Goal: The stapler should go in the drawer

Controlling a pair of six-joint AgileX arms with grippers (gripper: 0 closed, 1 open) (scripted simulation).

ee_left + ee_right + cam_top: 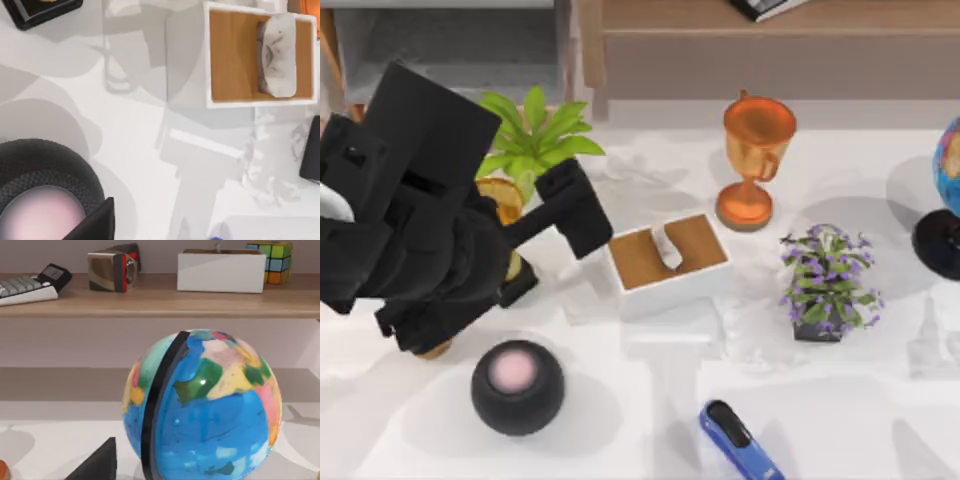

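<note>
The stapler (740, 441) lies at the lower edge of the top view, right of centre, slanting towards the lower right corner. It is well apart from the drawer (450, 48), whose grey compartment sits in the upper left corner. The left gripper (574, 206) hangs over the left half of the table, between a green plant (534, 135) and a tissue box (668, 258). Whether its jaws are apart or together cannot be told. It holds nothing of the task.

The step in hand appears to be the reach for the stapler. To do it well, the left gripper would likely pass between the black speaker (517, 387) and the tissue box. It should turn so the jaws close across the slim body rather than along it, and take hold near the middle so the stapler does not tip. The carry back to the drawer should probably go high, above the plant.

The left wrist view gives the tissue box (255, 55) and speaker (42, 200) from close by, with a sliver of blue at the lower edge that may be the stapler. The right wrist view faces a globe (202, 407) and a wooden shelf (160, 300) behind it, with the right gripper (97, 464) at the lower edge; its jaws cannot be judged either. The top view shows the stapler and drawer together.
</note>
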